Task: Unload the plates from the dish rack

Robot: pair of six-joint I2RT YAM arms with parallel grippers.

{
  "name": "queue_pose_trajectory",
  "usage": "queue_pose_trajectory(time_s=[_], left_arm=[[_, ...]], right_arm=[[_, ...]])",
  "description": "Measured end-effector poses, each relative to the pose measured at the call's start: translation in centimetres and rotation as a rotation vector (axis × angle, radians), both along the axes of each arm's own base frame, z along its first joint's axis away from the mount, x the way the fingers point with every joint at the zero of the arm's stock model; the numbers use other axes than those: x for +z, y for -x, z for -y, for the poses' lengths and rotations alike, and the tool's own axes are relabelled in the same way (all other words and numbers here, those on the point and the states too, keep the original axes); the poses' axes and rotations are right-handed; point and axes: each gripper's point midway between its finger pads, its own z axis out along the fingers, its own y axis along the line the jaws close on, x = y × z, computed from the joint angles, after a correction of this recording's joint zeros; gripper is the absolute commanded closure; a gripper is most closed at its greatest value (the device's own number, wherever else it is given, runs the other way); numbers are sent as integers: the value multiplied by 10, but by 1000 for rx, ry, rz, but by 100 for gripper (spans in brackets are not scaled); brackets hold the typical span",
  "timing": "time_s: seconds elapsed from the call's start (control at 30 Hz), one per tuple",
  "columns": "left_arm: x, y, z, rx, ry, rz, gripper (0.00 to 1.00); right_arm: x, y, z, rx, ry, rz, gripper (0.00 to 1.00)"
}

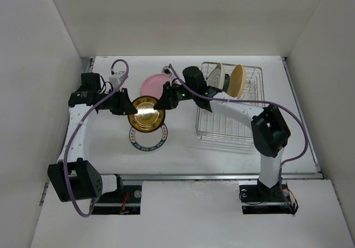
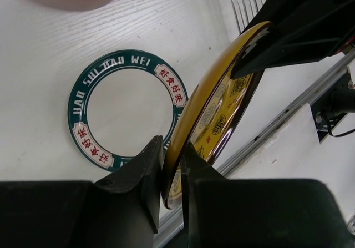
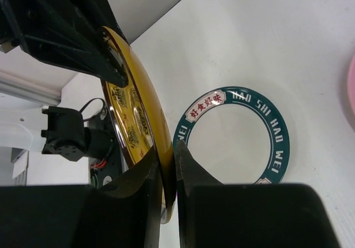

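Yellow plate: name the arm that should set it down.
Left, likely: left gripper and right gripper both clamp the yellow plate; the right sits nearer the dish rack, handy for the next plate.

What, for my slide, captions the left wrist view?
Left claw and right claw pinch opposite edges of glossy yellow round plate above teal-rimmed lettered plate.

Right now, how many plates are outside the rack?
3: pink plate at the back, green-rimmed lettered plate nearer, yellow plate held above it by left gripper and right gripper. Arms might hide more.
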Motion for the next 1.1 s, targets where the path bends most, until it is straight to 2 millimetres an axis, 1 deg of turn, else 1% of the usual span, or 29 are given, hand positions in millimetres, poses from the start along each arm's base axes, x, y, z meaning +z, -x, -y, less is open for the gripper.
queue_pose_trajectory(time_s=[0.03,0.07,0.1,0.13,0.2,0.27,0.33,0.4,0.43,0.5,0.57,0.6,0.67,0.73,0.77,0.83,0.9,0.97,1.03,1.07,1.1], left_arm=[[0,0,0,5,-2,-4,100],[1,0,-1,9,-3,-7,100],[1,0,-1,15,-2,-12,100],[1,0,-2,29,-11,-16,100],[-2,-5,-11,78,-47,-20,100],[-3,-11,-19,134,-67,-22,100],[-6,-20,-33,216,-91,-29,100],[-12,-34,-60,342,-126,-41,100],[-17,-42,-76,411,-137,-51,100],[-29,-58,-107,539,-135,-79,100],[-46,-72,-135,644,-123,-121,100],[-56,-77,-147,684,-120,-147,100],[-75,-86,-164,735,-125,-185,100],[-94,-94,-173,761,-135,-215,100],[-101,-97,-175,772,-141,-226,100],[-112,-103,-180,789,-147,-238,100],[-120,-110,-184,799,-147,-248,100],[-125,-120,-186,804,-130,-265,100],[-128,-134,-191,810,-112,-275,89],[-131,-139,-193,819,-105,-283,80],[-135,-142,-196,832,-109,-298,78]], right_arm=[[0,0,0,0,0,-1,79],[0,0,0,-5,0,-3,62],[0,-2,-1,-19,4,-6,49],[0,-3,-2,-34,8,-7,39],[2,-7,-4,-64,16,-1,35],[3,-14,-4,-106,24,10,31],[5,-23,2,-162,39,8,30],[13,-31,14,-233,52,16,29],[21,-33,22,-272,54,26,29],[45,-35,40,-342,45,66,29],[77,-34,57,-397,20,119,29],[94,-31,65,-421,0,150,29],[123,-22,80,-458,-30,201,29],[143,-14,93,-485,-57,239,29],[148,-9,100,-495,-61,249,29],[153,-1,112,-516,-61,266,27],[151,4,122,-539,-47,270,27],[152,7,133,-574,-37,278,23],[150,8,146,-624,-13,281,21],[151,7,154,-660,0,283,21],[151,6,162,-699,16,286,21]])
